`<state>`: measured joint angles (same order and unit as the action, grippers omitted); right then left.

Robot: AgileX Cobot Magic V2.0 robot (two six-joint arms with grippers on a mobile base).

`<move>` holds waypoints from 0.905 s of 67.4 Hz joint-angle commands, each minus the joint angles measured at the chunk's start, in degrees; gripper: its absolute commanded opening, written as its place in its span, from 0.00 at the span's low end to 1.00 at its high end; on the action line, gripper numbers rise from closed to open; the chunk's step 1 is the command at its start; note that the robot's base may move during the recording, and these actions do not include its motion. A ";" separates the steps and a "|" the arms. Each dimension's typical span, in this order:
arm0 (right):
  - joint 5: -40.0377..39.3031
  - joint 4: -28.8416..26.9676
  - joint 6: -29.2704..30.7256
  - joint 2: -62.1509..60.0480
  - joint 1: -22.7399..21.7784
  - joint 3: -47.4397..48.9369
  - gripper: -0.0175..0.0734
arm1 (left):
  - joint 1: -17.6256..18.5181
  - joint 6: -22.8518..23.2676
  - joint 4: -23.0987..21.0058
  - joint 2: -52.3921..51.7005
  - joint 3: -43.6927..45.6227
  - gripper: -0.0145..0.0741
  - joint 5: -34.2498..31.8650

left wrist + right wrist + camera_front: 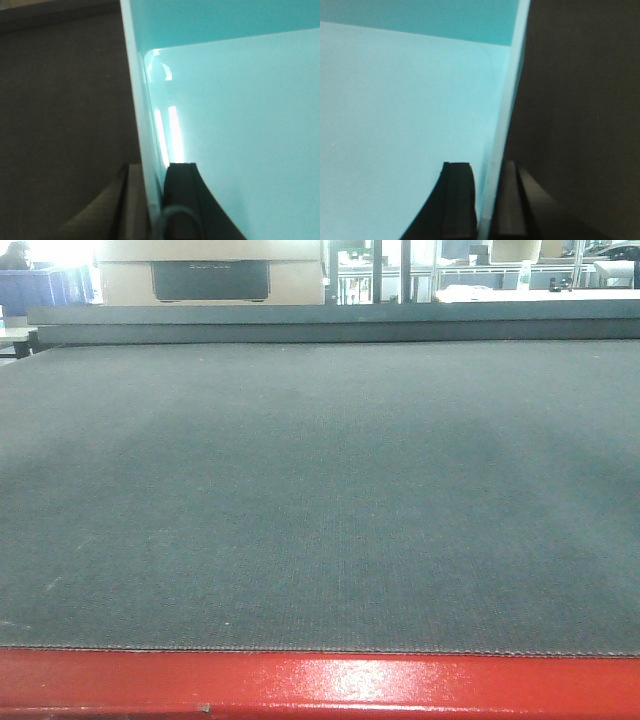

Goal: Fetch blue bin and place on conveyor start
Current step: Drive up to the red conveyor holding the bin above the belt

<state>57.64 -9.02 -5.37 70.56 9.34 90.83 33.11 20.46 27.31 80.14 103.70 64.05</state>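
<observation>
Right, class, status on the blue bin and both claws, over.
Left claw clamped on blue bin wall. Right claw clamped likewise. Conveyor belt bare in front view, nothing in the way.

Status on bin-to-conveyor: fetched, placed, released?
Done: the blue bin is fetched; the left gripper and right gripper each clamp one of its walls, a finger either side. In hand: the placing; dark surface shows beside the bin in both wrist views, but whether it rests there I cannot tell. Left: the front view shows the conveyor start with no bin on it, so set-down and release remain.
</observation>
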 commanded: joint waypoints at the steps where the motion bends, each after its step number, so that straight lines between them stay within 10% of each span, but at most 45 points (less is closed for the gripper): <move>1: -0.64 3.81 1.46 -1.11 -0.64 0.53 0.03 | -0.71 -0.78 7.55 -0.89 0.40 0.04 0.85; 37: -3.69 2.68 1.46 -1.11 -0.64 0.53 0.03 | -0.71 -0.78 7.28 -0.89 0.40 0.04 0.64; 61: -0.92 2.68 1.46 6.23 -0.64 -0.52 0.03 | -8.70 -0.78 -7.48 1.24 -12.50 0.04 -7.05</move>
<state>57.39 -8.94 -5.37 74.90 9.34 90.83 27.43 20.46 18.40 80.95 95.39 59.22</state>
